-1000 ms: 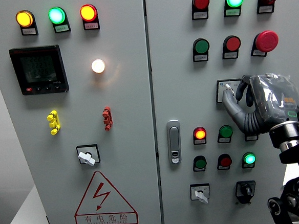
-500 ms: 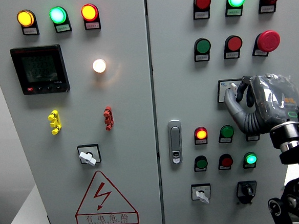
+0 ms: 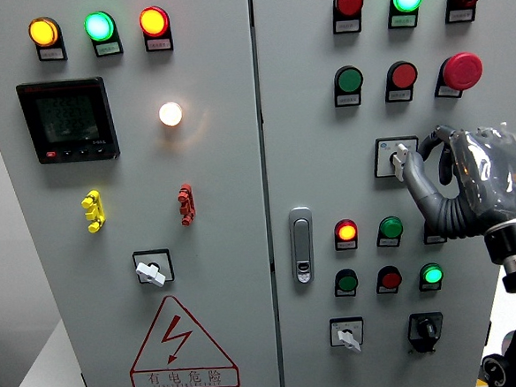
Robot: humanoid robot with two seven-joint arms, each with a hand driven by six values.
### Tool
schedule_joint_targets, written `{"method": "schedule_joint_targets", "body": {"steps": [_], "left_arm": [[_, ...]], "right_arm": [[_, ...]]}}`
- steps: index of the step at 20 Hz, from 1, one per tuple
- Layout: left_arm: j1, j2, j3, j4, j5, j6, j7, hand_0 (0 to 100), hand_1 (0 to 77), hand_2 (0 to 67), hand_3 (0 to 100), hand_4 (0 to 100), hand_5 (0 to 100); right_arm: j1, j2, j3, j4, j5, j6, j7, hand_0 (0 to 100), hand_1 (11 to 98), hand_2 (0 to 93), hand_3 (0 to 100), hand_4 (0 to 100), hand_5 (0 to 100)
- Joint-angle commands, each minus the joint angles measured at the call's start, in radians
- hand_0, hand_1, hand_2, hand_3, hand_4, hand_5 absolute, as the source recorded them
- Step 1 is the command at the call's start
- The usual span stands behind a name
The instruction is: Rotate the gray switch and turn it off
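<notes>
The gray switch [image 3: 400,156] is a small pale knob on a square black-rimmed plate, mid-right on the right cabinet door [image 3: 307,137]. My right hand [image 3: 412,159], gray and wrapped in clear plastic, comes in from the right edge. Its thumb [image 3: 410,185] is at the knob's right side and a dark curled finger [image 3: 428,141] is off the knob. The knob points roughly upward and most of the plate shows. No left arm is visible.
A red mushroom button [image 3: 461,70] sits above the hand, and lit red and green lamps [image 3: 347,232] just below it. Two more selectors [image 3: 345,333] are at the bottom, a door latch [image 3: 302,243] to the left. The left door carries lamps, a meter [image 3: 68,120] and a selector [image 3: 150,270].
My right hand and wrist have shifted to the right, uncovering more of the switch plate. Only the thumb tip stays at the knob.
</notes>
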Motion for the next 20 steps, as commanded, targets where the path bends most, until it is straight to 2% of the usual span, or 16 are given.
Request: {"method": "schedule_joint_targets", "body": {"steps": [1, 6, 8, 9, 11, 13, 17, 20], "left_arm": [[0.0, 0.0, 0.0, 0.0, 0.0, 0.0, 0.0, 85, 0.0, 13.4, 19, 8, 11], [0.0, 0.0, 0.0, 0.0, 0.0, 0.0, 0.0, 85, 0.0, 13.4, 19, 8, 11], [0.001, 0.0, 0.0, 0.0, 0.0, 0.0, 0.0, 85, 0.0, 13.4, 19, 8, 11], [0.001, 0.0, 0.0, 0.0, 0.0, 0.0, 0.0, 85, 0.0, 13.4, 19, 8, 11], [0.0, 0.0, 0.0, 0.0, 0.0, 0.0, 0.0, 85, 0.0, 13.4, 19, 8, 11], [0.0, 0.0, 0.0, 0.0, 0.0, 0.0, 0.0, 85, 0.0, 13.4, 19, 8, 11], [0.0, 0.0, 0.0, 0.0, 0.0, 0.0, 0.0, 85, 0.0, 13.4, 19, 8, 11], [0.001, 0.0, 0.0, 0.0, 0.0, 0.0, 0.0, 85, 0.0, 13.4, 19, 8, 11]], "right_arm": [[-0.035, 0.0001, 0.019, 0.046, -0.002, 0.005, 0.028, 73, 28.7, 51.6, 78, 70, 97], [-0.096, 0.0017, 0.053, 0.132, -0.002, 0.011, 0.071, 71, 28.2, 45.2, 61, 52, 76], [-0.128, 0.0001, 0.056, 0.167, -0.002, 0.011, 0.089, 66, 26.0, 41.5, 54, 46, 64], [-0.14, 0.0001, 0.057, 0.182, -0.002, 0.012, 0.094, 59, 26.1, 41.2, 53, 45, 62], [-0.153, 0.0001, 0.059, 0.207, -0.002, 0.014, 0.115, 0, 30.4, 35.9, 44, 35, 53], [-0.167, 0.0001, 0.059, 0.233, -0.005, 0.022, 0.132, 0, 33.0, 33.2, 41, 31, 47], [-0.2, 0.0001, 0.066, 0.287, -0.017, 0.025, 0.137, 0, 35.7, 26.5, 31, 21, 36], [-0.249, -0.0014, 0.074, 0.334, -0.016, 0.023, 0.141, 0, 36.8, 24.2, 28, 18, 33]]}}
